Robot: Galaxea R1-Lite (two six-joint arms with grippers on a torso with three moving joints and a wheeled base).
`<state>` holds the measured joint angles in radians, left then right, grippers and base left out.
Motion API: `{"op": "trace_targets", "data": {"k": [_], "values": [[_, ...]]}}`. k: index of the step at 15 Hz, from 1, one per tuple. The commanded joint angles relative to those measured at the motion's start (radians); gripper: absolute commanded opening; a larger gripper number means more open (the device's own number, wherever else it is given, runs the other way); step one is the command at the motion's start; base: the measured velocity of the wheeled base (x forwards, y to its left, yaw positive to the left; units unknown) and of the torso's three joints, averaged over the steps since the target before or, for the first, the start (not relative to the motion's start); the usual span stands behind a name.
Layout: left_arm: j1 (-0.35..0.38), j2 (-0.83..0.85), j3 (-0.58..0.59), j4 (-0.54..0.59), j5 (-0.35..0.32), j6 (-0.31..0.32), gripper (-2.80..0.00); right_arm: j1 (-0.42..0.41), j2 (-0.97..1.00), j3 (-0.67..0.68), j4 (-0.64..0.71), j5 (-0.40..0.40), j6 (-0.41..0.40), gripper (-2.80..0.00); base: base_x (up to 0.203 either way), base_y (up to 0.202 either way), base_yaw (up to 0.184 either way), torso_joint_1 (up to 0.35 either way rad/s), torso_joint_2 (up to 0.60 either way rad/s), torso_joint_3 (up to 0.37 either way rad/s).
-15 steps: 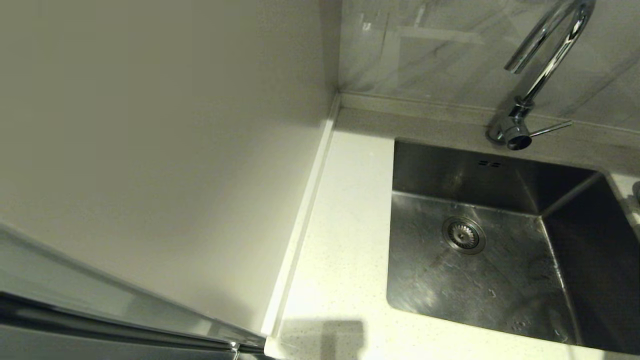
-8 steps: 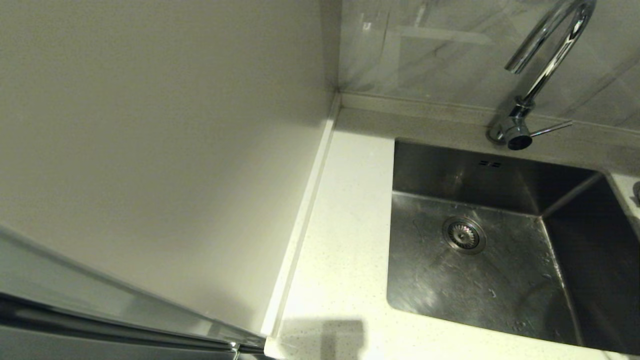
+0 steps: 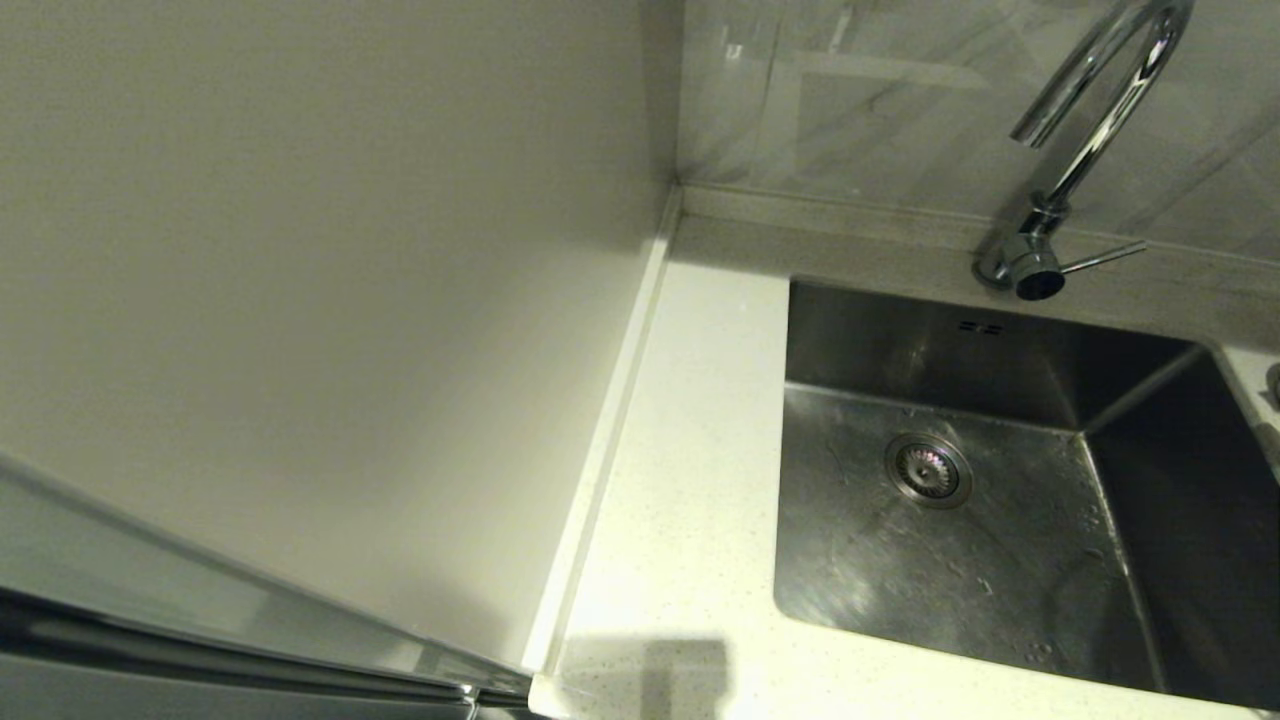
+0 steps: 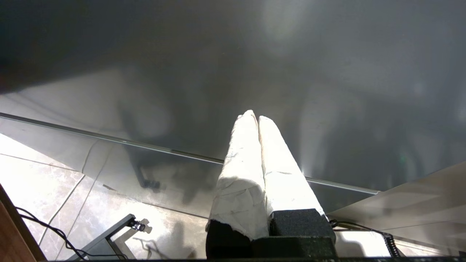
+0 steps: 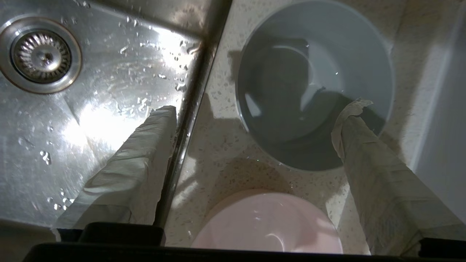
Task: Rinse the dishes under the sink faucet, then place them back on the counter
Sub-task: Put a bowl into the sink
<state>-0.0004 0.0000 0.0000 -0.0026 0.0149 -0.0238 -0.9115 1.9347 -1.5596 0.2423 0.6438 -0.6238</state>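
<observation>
The right claw (image 5: 255,109) hung spread wide above the pale grey-blue round bowl (image 5: 315,82) on the speckled cream table (image 5: 214,153); best lowered straight, pinching one rim. The left claw (image 4: 257,118) sat closed, parked.

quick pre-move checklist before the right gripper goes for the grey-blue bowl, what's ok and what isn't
1. Right gripper open: ok, fingers spread wide.
2. Grey-blue bowl upright on the counter beside the sink: ok.
3. Fingers straddle the bowl's rim: not ok, one finger lies over the bowl, the other over the sink's edge.
4. Pink bowl apart from the grey-blue bowl: ok, a strip of counter shows between them.
5. Sink free of dishes around the drain: ok.
6. Water running from the faucet: no, no stream visible.
7. Left gripper out of the way: ok, shut, away from the sink.
</observation>
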Motion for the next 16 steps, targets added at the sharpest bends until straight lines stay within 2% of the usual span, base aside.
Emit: {"op": "trace_targets", "data": {"k": [1, 6, 12, 13, 16], "values": [[-0.001, -0.003, 0.000, -0.001, 0.000, -0.001, -2.80, 0.004, 0.039, 0.004, 0.002, 0.005, -0.018, 0.00, 0.000, 0.000, 0.000, 0.000, 0.00, 0.000], [0.000, -0.003, 0.000, -0.001, 0.000, -0.001, -2.80, 0.039, 0.100, -0.030, 0.000, 0.002, -0.019, 0.00, 0.000, 0.000, 0.000, 0.000, 0.00, 0.000], [0.000, -0.003, 0.000, -0.001, 0.000, -0.001, -2.80, 0.043, 0.110, -0.039, -0.002, 0.002, -0.020, 0.00, 0.000, 0.000, 0.000, 0.000, 0.00, 0.000], [-0.001, -0.003, 0.000, -0.001, 0.000, -0.001, -2.80, 0.043, 0.110, -0.036, -0.003, 0.002, -0.020, -2.80, 0.000, 0.000, 0.000, 0.000, 0.00, 0.000], [0.000, -0.003, 0.000, -0.001, 0.000, 0.000, -2.80, 0.043, 0.112, -0.006, -0.079, 0.003, -0.020, -2.80, 0.000, 0.000, 0.000, 0.000, 0.00, 0.000]]}}
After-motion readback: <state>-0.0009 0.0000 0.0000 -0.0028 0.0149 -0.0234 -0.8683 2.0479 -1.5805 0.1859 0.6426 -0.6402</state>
